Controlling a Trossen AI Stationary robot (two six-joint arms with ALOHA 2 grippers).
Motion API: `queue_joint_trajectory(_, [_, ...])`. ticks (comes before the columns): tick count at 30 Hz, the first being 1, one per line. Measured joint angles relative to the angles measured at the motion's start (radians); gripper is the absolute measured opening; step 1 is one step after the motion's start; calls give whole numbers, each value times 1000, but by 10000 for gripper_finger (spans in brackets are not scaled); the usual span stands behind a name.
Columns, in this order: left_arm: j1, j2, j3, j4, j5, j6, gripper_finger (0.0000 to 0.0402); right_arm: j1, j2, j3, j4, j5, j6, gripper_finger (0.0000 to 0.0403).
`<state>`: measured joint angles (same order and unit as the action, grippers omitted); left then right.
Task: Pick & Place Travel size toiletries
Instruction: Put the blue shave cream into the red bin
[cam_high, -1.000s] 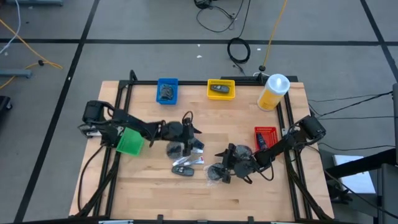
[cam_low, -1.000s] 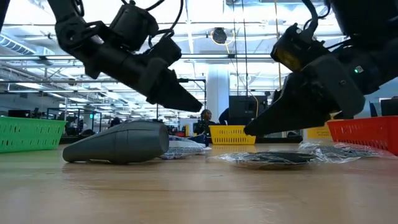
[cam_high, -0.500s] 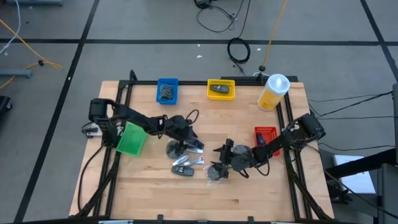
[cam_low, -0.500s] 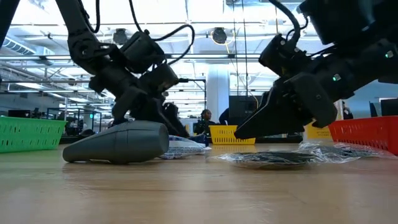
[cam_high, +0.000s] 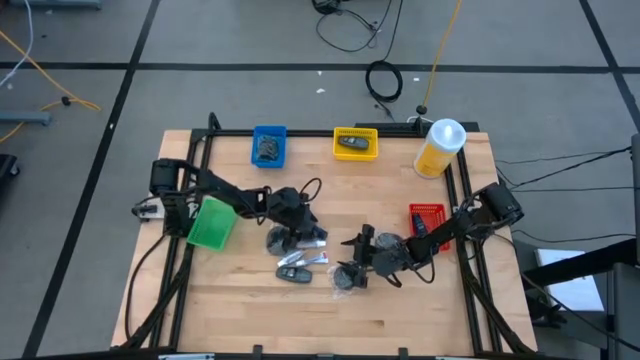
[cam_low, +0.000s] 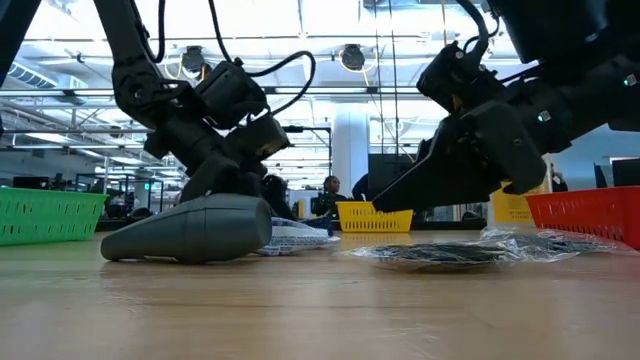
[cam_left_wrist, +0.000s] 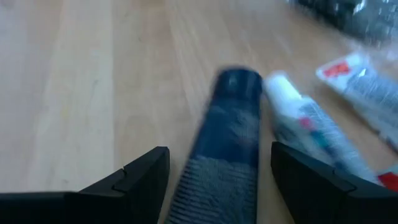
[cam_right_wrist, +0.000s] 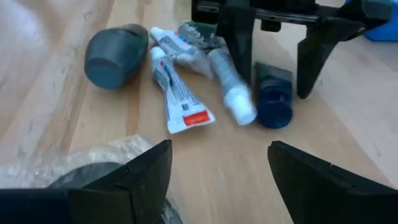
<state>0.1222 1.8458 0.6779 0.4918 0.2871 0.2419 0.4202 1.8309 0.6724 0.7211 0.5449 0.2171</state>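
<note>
High view: the left gripper (cam_high: 297, 232) is reaching down into a cluster of toiletries at mid-table, with a wrapped disc (cam_high: 279, 239) just beside it and a grey bottle (cam_high: 296, 273) lying a little nearer the front edge. The right gripper (cam_high: 356, 262) is hanging close over a second wrapped disc (cam_high: 345, 281). A green tray (cam_high: 211, 224) is sitting behind the left gripper, a red tray (cam_high: 427, 220) behind the right one; a blue tray (cam_high: 268, 146), a yellow tray (cam_high: 355, 144) and a yellow bottle (cam_high: 439, 148) are standing well apart along the far edge.

Low view: the left gripper (cam_low: 235, 185) is coming down right behind the grey bottle (cam_low: 190, 231). The right gripper (cam_low: 385, 205) is hovering just above the flat disc (cam_low: 438, 254), not touching it.

Left wrist view: the 2 fingers (cam_left_wrist: 146, 180) are standing apart, straddling a dark blue bottle (cam_left_wrist: 227, 134) without gripping it; a white tube (cam_left_wrist: 309, 127) is lying beside that bottle.

Right wrist view: its fingers (cam_right_wrist: 149, 180) are spread wide, holding nothing. The disc (cam_right_wrist: 87, 174) is lying below them; farther ahead 3 white tubes (cam_right_wrist: 177, 90) and the grey bottle (cam_right_wrist: 112, 55) are lying together, near the left gripper (cam_right_wrist: 275, 62).
</note>
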Motion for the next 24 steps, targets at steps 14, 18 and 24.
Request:
queue_joint_trajectory(14, [39,1,1,2,-2,-109,128,12,0,0,37,-26,7,256])
queue_joint_trajectory(18, [28,1,1,16,-10,-142,93,22,0,0,36,-20,-26,256])
queue_joint_trajectory(24, [-16,-5,1,90,-10,-244,53,22,-87,0,-11,55,-74,256])
